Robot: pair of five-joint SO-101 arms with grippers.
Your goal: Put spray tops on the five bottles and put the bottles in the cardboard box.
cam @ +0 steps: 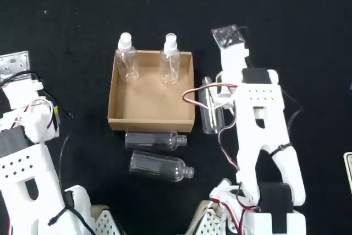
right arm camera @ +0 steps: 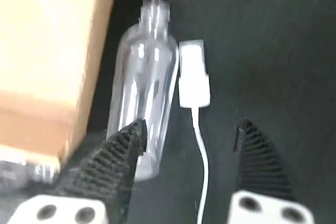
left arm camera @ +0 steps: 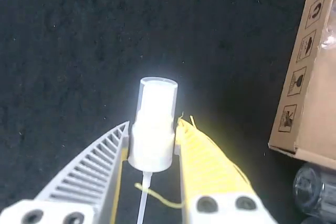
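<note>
The cardboard box (cam: pixel 151 89) holds two upright bottles with spray tops (cam: pixel 127 59) (cam: pixel 170 59) along its far wall. Two uncapped clear bottles (cam: pixel 155 140) (cam: pixel 160 167) lie in front of it. A third uncapped bottle (cam: pixel 210 111) (right arm camera: pixel 144 93) lies along the box's right side, with a loose spray top (right arm camera: pixel 193 80) and its tube beside it. My right gripper (right arm camera: pixel 189 135) hangs open just above this bottle and top. At the table's left, away from the box, my left gripper (left arm camera: pixel 152 145) is shut on another white spray top (left arm camera: pixel 152 124).
The box's printed corner (left arm camera: pixel 307 77) and the base of a lying bottle (left arm camera: pixel 315 187) show past the left gripper. The table is covered in black cloth, open behind and left of the box. A metal bracket (cam: pixel 14 61) sits at the left edge.
</note>
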